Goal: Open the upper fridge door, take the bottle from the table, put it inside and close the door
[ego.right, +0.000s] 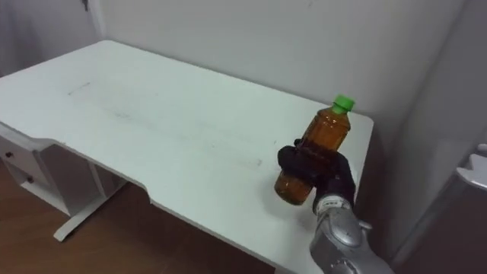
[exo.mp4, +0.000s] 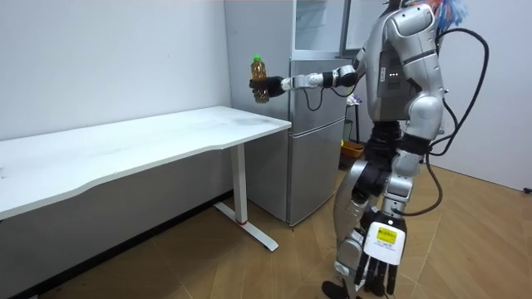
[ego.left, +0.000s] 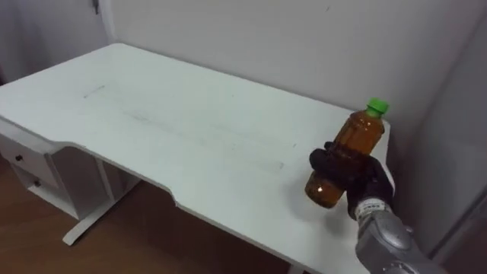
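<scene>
Carry step. Right hand (ego.left: 356, 175) grips the amber bottle (ego.left: 362, 133), held above the white desk's (ego.left: 152, 122) end. Left hand (exo.mp4: 376, 266) hangs slack. Next: swing toward the fridge (exo.mp4: 316, 124) and reach its upper compartment.

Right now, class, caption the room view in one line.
Beside the fridge, the robot's right hand holds the bottle above the table's end.

Bottle (ego.left: 348, 152) in right hand (ego.left: 364, 179) above right end of table (ego.left: 152, 114), fridge (exo.mp4: 314, 133) just right of it, wall (ego.left: 266, 38) behind.
</scene>
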